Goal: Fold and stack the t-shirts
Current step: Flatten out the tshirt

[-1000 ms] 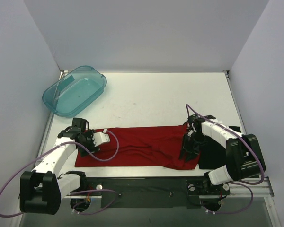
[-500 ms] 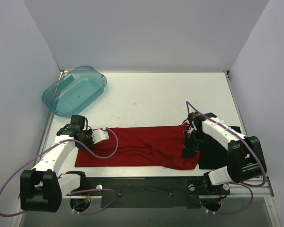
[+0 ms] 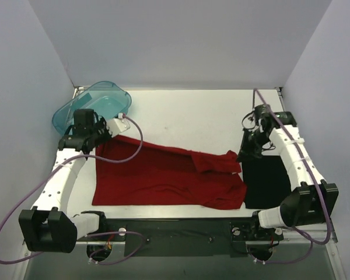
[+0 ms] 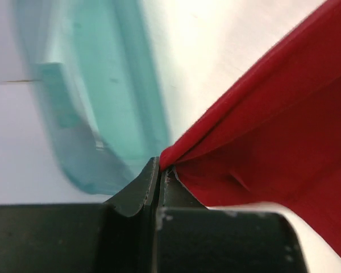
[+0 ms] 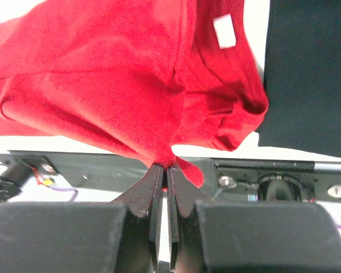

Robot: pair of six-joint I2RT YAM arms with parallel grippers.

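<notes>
The red t-shirt (image 3: pixel 163 178) lies stretched across the table's near half, with its far edge lifted at both ends. My left gripper (image 3: pixel 99 141) is shut on the shirt's far left corner (image 4: pixel 176 156), just in front of the teal tub. At the far right corner, my right gripper (image 3: pixel 244 153) is shut on a pinch of red cloth (image 5: pixel 167 156); the white neck label (image 5: pixel 223 31) shows beyond it. The black t-shirt (image 3: pixel 268 181) lies flat beside the red one on the right, and its edge shows in the right wrist view (image 5: pixel 307 74).
A translucent teal tub (image 3: pixel 93 108) stands at the far left, close behind my left gripper (image 4: pixel 159 165). The black mounting rail (image 3: pixel 181 227) with bolts runs along the near edge. White walls close in the table on three sides.
Both grippers closed on the red t-shirt's far edge and carried it up and away from the near edge. The left arm swung toward the tub, and the right arm moved back along the black shirt.
</notes>
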